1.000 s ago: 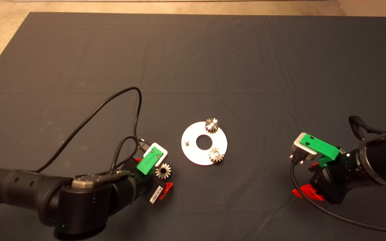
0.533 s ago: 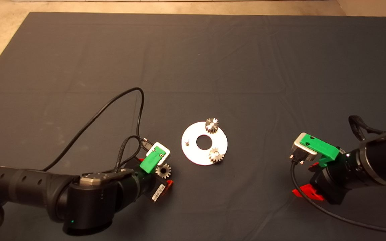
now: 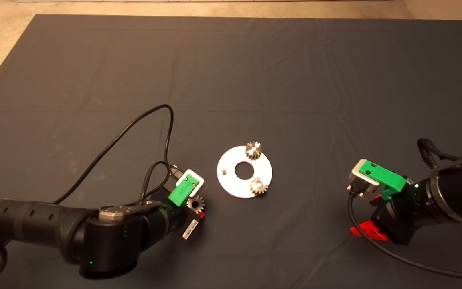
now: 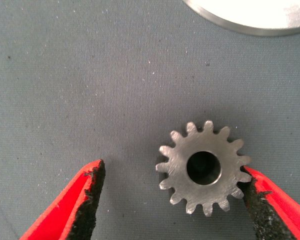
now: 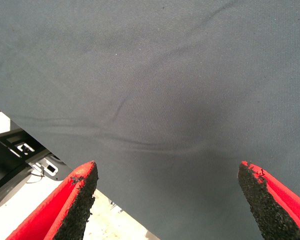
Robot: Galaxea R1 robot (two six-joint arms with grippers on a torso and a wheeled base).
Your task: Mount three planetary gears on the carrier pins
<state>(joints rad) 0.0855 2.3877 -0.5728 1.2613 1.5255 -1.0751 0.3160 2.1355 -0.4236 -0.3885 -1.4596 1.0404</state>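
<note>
Gears first: I saw two planetary gears already seated on carrier pins of the silver disc, which lay flat near the middle of the mat, toward its near edge. One seated gear sat at the disc's far rim, the other at its near right rim, and the third pin stood bare on the disc's left side. The loose third gear lay flat on the mat just off the disc's near left rim, apart from it. My left gripper was down over that gear with its fingers spread apart; in the left wrist view the gripper straddled the gear, one black pad touching or almost touching the teeth on one side, the other pad well clear of it with bare mat between. An edge of the disc showed beyond the gear there. My right gripper waited near the mat's near right corner, and its wrist view showed the gripper with fingers wide apart over bare mat, holding nothing.
</note>
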